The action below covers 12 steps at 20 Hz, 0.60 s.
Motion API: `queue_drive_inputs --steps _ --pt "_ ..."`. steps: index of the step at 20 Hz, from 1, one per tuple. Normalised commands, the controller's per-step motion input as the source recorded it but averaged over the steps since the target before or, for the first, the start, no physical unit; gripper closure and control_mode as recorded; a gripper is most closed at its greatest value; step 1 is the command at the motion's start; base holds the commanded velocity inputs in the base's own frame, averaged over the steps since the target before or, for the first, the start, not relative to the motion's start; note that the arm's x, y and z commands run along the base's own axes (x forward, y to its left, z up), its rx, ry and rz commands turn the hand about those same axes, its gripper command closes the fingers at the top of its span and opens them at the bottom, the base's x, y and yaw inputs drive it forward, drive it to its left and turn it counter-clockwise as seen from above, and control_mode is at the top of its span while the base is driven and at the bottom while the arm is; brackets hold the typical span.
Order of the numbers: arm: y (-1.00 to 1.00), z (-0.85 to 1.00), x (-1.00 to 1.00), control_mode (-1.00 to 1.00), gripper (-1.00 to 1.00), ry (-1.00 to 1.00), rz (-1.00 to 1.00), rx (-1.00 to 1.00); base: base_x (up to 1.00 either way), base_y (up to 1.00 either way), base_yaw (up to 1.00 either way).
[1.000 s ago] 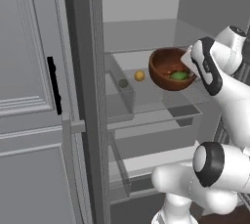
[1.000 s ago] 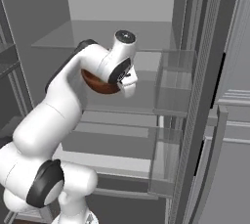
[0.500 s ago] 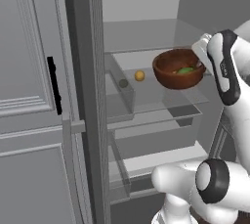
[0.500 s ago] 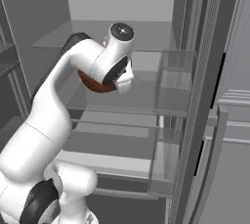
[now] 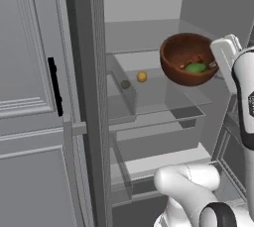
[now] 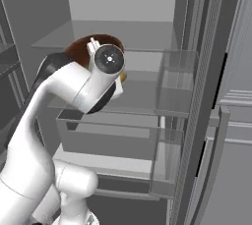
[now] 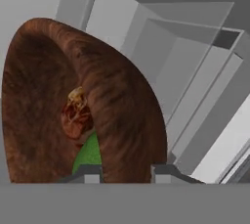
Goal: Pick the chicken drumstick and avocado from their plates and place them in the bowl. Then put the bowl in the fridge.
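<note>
Beside the bowl sits a small orange ball, seemingly shelved.

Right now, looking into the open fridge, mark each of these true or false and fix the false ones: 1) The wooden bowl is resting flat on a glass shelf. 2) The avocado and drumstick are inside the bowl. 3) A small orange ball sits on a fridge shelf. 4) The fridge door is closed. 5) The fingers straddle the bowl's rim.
1) False. The wooden bowl is tilted and held up in the air above the glass shelf.
2) True. The avocado and drumstick lie in the bowl.
3) True. The orange ball sits on the shelf.
4) False. The fridge stands open, its interior exposed.
5) True. The fingers sit on either side of the rim.
</note>
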Motion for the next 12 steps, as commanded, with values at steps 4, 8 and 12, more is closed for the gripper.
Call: queue_drive_inputs --steps 4,8,12 --pt "0.02 0.60 0.60 -1.00 1.00 -0.09 -0.01 0.11 0.00 0.00 0.00" --pt "0.00 0.00 1.00 -1.00 1.00 0.12 -0.02 0.01 0.00 0.00 0.00" --pt "0.00 0.18 0.90 -1.00 1.00 0.13 0.00 0.07 0.00 0.00 0.00"
